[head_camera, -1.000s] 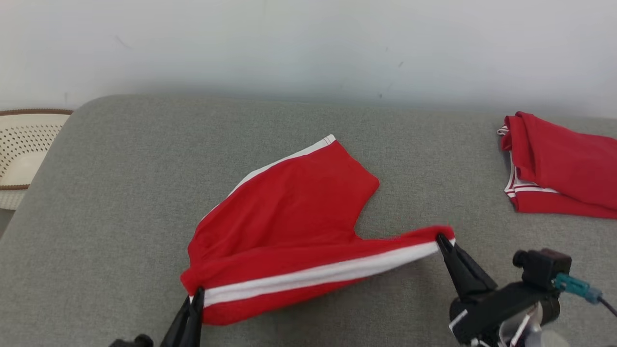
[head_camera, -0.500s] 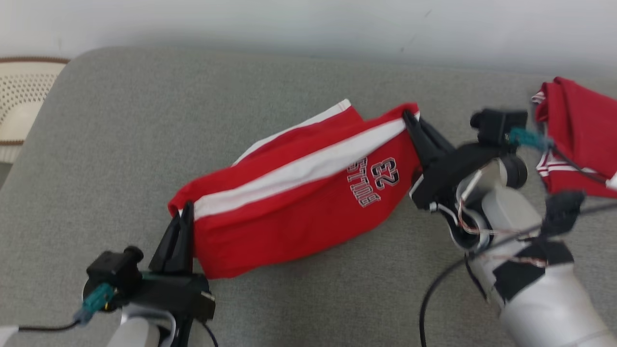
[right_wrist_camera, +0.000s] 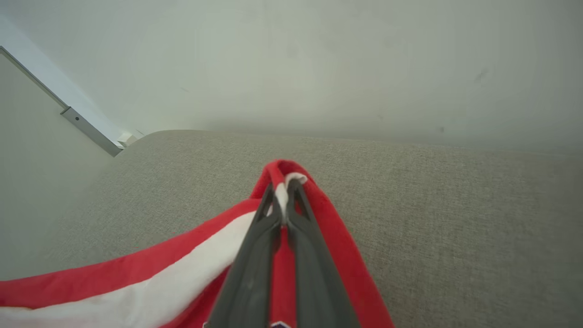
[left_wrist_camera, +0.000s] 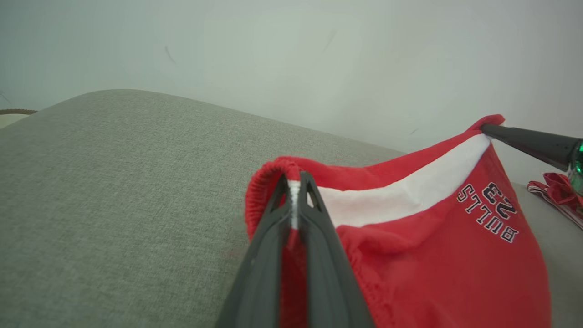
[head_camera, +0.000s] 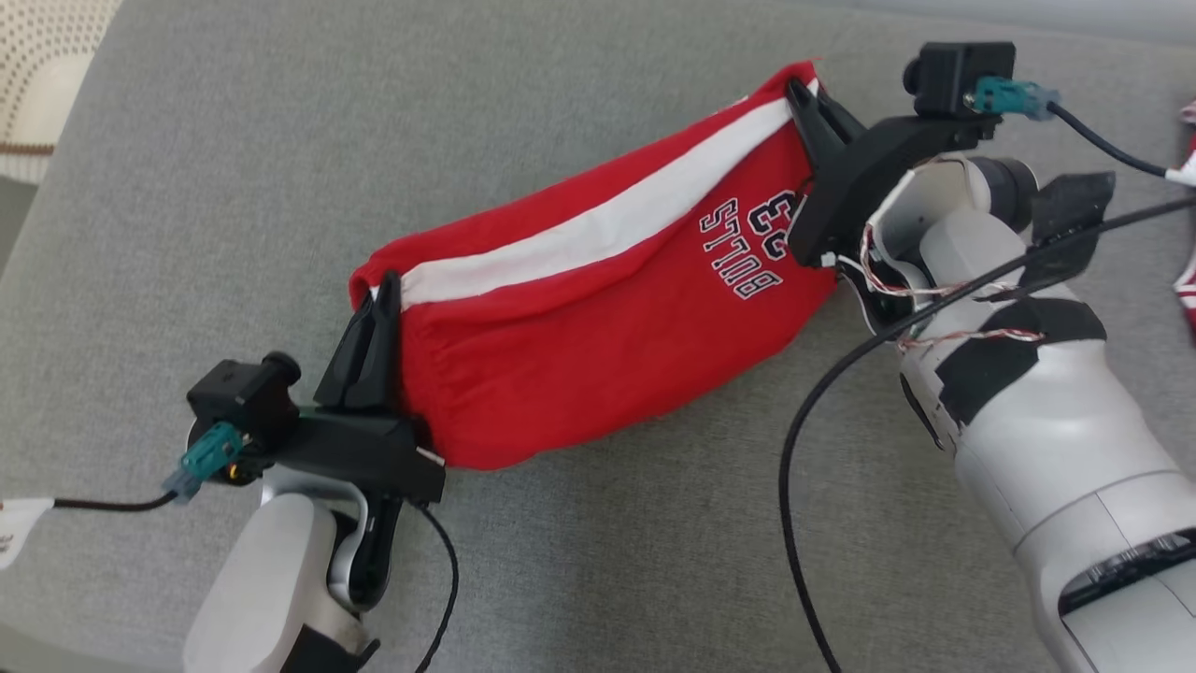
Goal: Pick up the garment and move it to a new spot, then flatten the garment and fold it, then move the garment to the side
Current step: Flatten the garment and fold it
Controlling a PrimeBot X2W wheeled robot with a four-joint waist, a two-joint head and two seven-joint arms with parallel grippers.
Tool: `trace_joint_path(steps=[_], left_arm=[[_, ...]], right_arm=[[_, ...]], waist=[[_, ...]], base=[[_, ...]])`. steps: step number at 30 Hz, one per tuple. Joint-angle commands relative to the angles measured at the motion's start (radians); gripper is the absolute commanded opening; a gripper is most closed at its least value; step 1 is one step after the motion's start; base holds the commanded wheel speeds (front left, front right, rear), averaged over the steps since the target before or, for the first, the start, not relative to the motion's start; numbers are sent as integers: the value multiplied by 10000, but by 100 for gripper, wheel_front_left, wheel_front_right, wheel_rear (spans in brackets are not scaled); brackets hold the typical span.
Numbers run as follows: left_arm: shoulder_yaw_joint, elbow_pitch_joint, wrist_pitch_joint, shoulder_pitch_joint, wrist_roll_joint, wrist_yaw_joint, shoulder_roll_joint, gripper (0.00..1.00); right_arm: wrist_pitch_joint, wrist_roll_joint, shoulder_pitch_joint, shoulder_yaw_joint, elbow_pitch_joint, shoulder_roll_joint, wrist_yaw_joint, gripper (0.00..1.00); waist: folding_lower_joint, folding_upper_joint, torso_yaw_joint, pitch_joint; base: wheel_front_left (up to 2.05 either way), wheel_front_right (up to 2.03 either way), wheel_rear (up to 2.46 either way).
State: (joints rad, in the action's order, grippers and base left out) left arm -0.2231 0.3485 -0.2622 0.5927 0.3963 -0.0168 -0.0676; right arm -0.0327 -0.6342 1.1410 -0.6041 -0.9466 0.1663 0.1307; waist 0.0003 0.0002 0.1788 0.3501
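The garment (head_camera: 598, 308) is a pair of red shorts with a white side stripe and upside-down "BULLS 23" lettering. It hangs stretched between my two grippers above the grey cushion (head_camera: 187, 187). My left gripper (head_camera: 381, 285) is shut on the elastic waistband end at the lower left; the left wrist view shows its fingers pinching cloth at the garment (left_wrist_camera: 432, 228). My right gripper (head_camera: 796, 92) is shut on the hem end at the upper right, and its tips (right_wrist_camera: 283, 184) clamp the red and white edge of the garment (right_wrist_camera: 136, 282).
A cream perforated basket (head_camera: 42, 75) sits off the cushion's left edge. Another red garment (head_camera: 1187, 280) lies at the far right edge, seen also as a red garment (left_wrist_camera: 558, 193) in the left wrist view. A pale wall (right_wrist_camera: 291, 68) rises behind the cushion.
Both grippers have lowered the shorts towards the cushion and swung the right end away, so the lettered side faces me. The head camera has tilted down.
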Motion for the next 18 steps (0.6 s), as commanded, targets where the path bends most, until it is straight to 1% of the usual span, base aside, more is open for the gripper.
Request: trace_joint_path(steps=[1,8,9,10,11,12,15,18], left_arm=[[26,76,-36,176,-54,-56,25,0],[-74,549,-36,674,-206,-151,146,0],[-74,602,-36,678,-209,-153,150,0],[-53,629,-36,678,-231,-145,152,42],[-4,636,-36,669,-281,-113,155,87],[36,654,-36,618,-321,-105,159,100],[105,633,-36,366,-399,-142,160,100],[236,500,-36,28,-471,-86,158,100]], right_arm=[[-146,-41,230,-100,-182,-58,1,0],[-599,-251,856,-626,-1260,-263,1,0],[-666,-287,888,-684,-1361,-264,1,22],[-739,-327,898,-744,-1470,-258,1,89],[-788,-389,892,-798,-1565,-273,1,100],[-836,-448,897,-854,-1616,-281,1,100],[-953,-659,831,-1046,-1710,-249,1,100],[-986,-906,603,-1219,-1753,-175,1,100]], waist=[[-3,-2,385,541],[-3,-2,540,801],[-3,-2,534,795],[-3,-2,527,777],[-3,-2,512,740],[-3,-2,495,691],[-3,-2,451,487],[-3,-2,387,243]], base=[[0,0,0],[0,0,0],[0,0,0],[0,0,0],[0,0,0],[0,0,0],[0,0,0],[0,0,0]])
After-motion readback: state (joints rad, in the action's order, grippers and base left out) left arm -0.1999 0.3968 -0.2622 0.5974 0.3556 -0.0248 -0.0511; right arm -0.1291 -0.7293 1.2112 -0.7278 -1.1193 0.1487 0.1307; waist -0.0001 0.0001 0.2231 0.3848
